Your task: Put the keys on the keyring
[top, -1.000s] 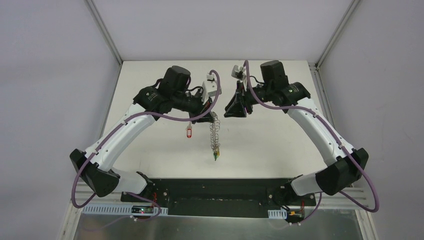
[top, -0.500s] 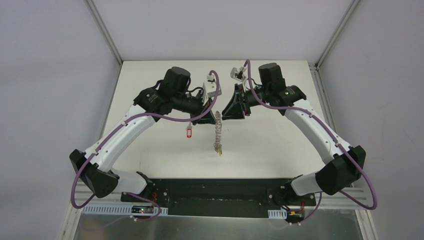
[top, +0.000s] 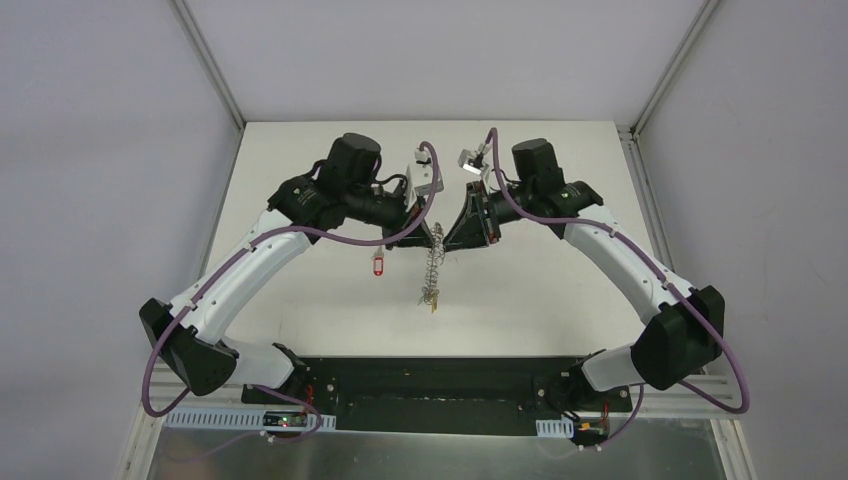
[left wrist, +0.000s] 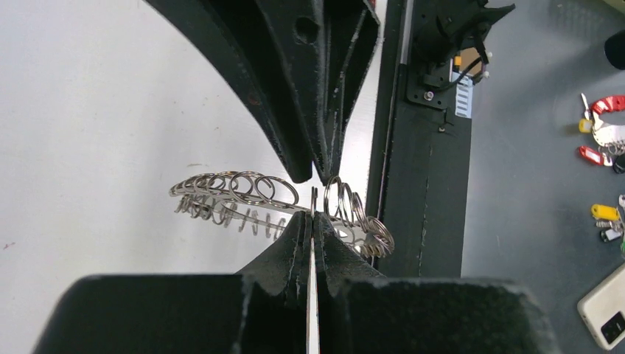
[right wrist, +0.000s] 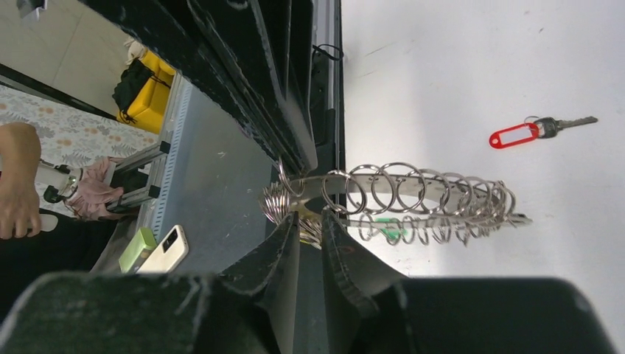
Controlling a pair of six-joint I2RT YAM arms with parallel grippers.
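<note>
The step in hand is the two-tool grip on the keyring (top: 432,268). It hangs edge-on over the middle of the table (top: 540,290), its top pinched in the left tool (top: 428,232), whose fingers are pressed flat together on the rim. The right tool (top: 446,232) meets it from 3 o'clock, tip to tip with the left. Its fingers stand narrow, one on each side of the coiled rim, but I cannot tell whether they are clamped on it yet.

A red key (top: 377,265) lies loose on the table at 9 o'clock of the ring, near it but not touching, so it is not threaded. As I judge it, the next move calls for the right tool to get a firm hold or pry a coil apart, so one tool can be freed to fetch that key.

The top view gives the layout but shows the ring only as a thin strip. The left wrist view shows the loops fanned out and both tips meeting at one spot. It also shows spare keys (left wrist: 601,129) off the table at 3 o'clock. The right wrist view shows a green key (right wrist: 388,230) behind the coils, but not whether it is on the ring.
</note>
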